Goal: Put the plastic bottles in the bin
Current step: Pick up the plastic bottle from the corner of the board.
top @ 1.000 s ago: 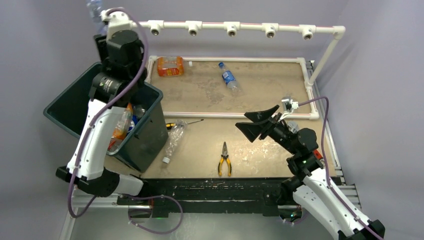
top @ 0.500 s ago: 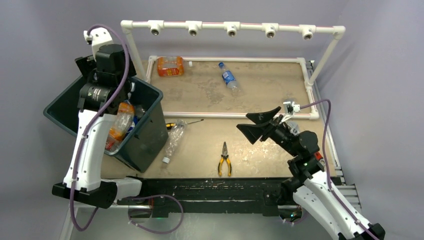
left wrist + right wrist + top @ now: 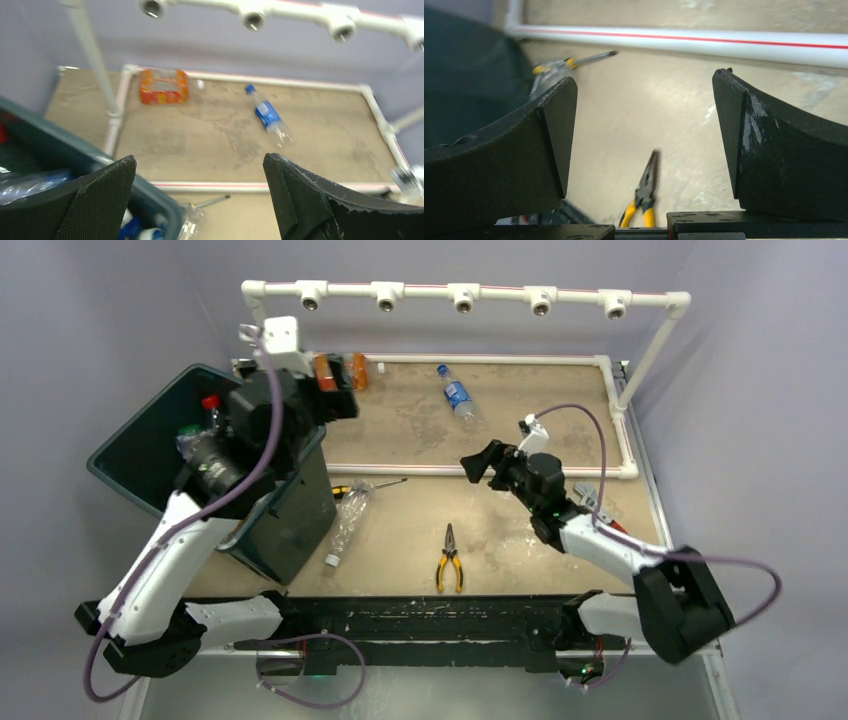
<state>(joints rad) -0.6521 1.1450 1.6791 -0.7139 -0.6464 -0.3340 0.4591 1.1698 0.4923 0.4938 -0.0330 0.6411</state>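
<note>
Plastic bottles (image 3: 192,437) lie heaped inside the dark bin (image 3: 290,525), which stands at the table's left edge; one has a red cap. Three more are out on the table. A blue-labelled bottle (image 3: 457,392) lies on its side in the far section. An orange bottle (image 3: 163,86) rests in the far left corner. A crushed clear bottle (image 3: 347,520) lies just beside the bin's right wall.

The left gripper (image 3: 335,390) hangs over the bin's far right corner, fingers spread wide with nothing between them. The right gripper (image 3: 480,460) hovers near the table's middle, close to the white dividing pipe (image 3: 420,469). Its fingers are also wide apart and empty.

Yellow-handled pliers (image 3: 449,558) lie on the near section. What looks like a screwdriver (image 3: 370,486), blurred in the wrist view, lies by the crushed bottle's top.
</note>
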